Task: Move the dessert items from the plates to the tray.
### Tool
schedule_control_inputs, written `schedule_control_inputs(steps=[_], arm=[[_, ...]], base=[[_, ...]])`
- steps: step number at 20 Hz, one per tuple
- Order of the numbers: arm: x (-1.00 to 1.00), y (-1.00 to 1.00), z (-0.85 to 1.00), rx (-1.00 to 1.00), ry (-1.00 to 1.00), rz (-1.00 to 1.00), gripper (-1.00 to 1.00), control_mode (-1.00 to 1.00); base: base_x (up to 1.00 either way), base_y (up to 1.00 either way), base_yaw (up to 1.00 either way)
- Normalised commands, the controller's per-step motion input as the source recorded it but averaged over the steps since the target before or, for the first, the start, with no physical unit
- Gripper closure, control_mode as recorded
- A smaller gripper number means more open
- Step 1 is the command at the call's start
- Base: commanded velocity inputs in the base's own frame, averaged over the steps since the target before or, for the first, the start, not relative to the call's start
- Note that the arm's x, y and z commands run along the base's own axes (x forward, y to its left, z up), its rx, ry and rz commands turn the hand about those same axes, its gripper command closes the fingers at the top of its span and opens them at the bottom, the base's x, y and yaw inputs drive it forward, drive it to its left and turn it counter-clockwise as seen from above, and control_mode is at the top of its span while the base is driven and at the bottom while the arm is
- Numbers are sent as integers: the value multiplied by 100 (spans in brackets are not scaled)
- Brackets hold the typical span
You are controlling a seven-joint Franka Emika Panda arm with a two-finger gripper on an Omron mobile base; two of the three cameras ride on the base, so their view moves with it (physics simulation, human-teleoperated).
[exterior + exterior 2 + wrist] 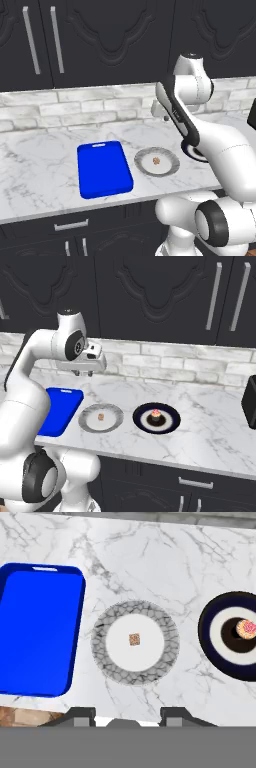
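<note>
We hold our arm folded high over the marble counter (40, 165), the elbow bent back toward the cabinets and the hand turned to look straight down. Our gripper (84, 373) hangs well above the counter, away from the brick backsplash (75, 107). In the hand view its two finger tips (82, 716) stand apart with nothing between them, so it is open and holds nothing.

Nearest the counter's front edge, three things lie in a row. The blue tray (40, 629) is at the left in the hand view, its slot handle toward the wall. Just beside it sits the grey-rimmed plate (117, 667), almost directly beneath our hand, with the small brown cookie (134, 639) at the middle of its white centre. To the right of that, apart from it, is a dark plate (212, 647) with a white ring, and the pink-frosted cupcake (246, 628) stands upright in its dark middle.

Both desserts are on their plates, below and well clear of our fingers. Behind the counter rise dark cabinet doors (160, 296) with long metal handles.
</note>
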Motion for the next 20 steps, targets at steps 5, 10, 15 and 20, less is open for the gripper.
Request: schedule_control_inputs(steps=[5, 10, 15, 20], arm=[[0, -12, -30, 0, 2, 0, -100, -100], [0, -3, -65, 4, 8, 0, -100, -100], [0, 0, -67, 11, 4, 0, -100, -100], [0, 0, -78, 2, 0, 0, -100, -100]], base=[[0, 0, 0], [0, 0, 0], [0, 0, 0], [0, 0, 0]])
